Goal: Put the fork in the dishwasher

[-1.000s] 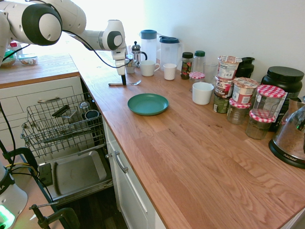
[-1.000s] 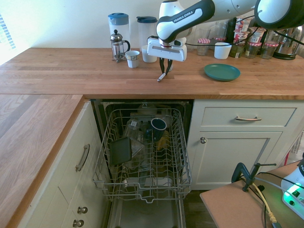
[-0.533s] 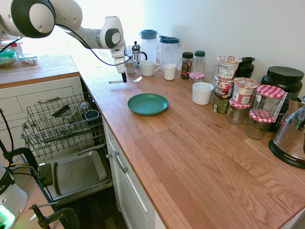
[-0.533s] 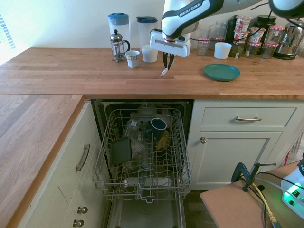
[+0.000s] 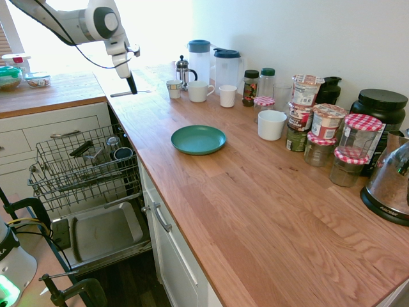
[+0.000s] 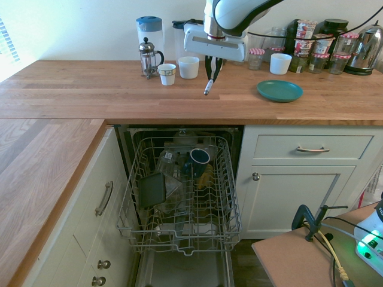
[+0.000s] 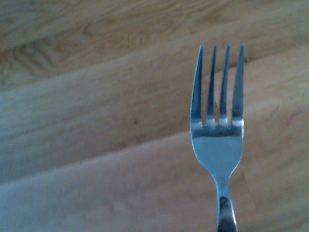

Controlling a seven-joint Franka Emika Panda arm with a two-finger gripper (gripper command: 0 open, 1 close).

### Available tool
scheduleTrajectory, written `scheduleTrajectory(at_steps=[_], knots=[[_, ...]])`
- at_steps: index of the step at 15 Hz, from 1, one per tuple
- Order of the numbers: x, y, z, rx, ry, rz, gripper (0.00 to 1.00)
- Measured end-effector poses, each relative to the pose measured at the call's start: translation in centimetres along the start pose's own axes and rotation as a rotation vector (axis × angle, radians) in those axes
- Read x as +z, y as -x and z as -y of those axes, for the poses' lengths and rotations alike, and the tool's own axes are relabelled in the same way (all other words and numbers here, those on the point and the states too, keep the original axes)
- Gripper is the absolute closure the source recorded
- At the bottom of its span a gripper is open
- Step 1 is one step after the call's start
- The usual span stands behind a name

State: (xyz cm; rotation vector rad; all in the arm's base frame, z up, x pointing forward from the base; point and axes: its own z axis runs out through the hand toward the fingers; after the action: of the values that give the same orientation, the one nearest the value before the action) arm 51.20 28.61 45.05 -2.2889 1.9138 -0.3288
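Note:
The slim silver fork point(image 5: 121, 94) hangs level in the air above the counter's end by the dishwasher, with my gripper point(image 5: 132, 89) shut on its handle. From the other side the fork point(image 6: 207, 88) slants down out of the gripper point(image 6: 210, 76), clear of the wood. Close up, the fork's point(image 7: 217, 140) four tines show over the wooden counter. Below, the dishwasher's wire rack point(image 5: 77, 167) is pulled out over the lowered steel-lined door point(image 5: 105, 231). The rack point(image 6: 179, 197) holds a dark cup, a dark flat piece and glassware.
A teal plate point(image 5: 198, 139) lies mid-counter. A French press point(image 6: 148, 58), two jugs, white cups point(image 6: 188, 67) and jars line the back wall. White drawers point(image 6: 313, 149) flank the dishwasher.
The gripper has lifted the fork off the counter and carried it left in the first exterior view, toward the counter's end above the dishwasher.

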Motion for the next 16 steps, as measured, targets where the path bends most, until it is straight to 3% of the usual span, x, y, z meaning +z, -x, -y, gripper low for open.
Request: scheduleTrajectory(at_steps=[7, 11, 16], knots=[[0.1, 6.2, -10.0, -0.073, 0.007, 0.049, 1.00], [0.5, 6.4, -10.2, -0.079, 0.011, 0.049, 1.00], [3.7, 11.1, -14.2, -0.127, 0.030, 0.059, 1.00]])
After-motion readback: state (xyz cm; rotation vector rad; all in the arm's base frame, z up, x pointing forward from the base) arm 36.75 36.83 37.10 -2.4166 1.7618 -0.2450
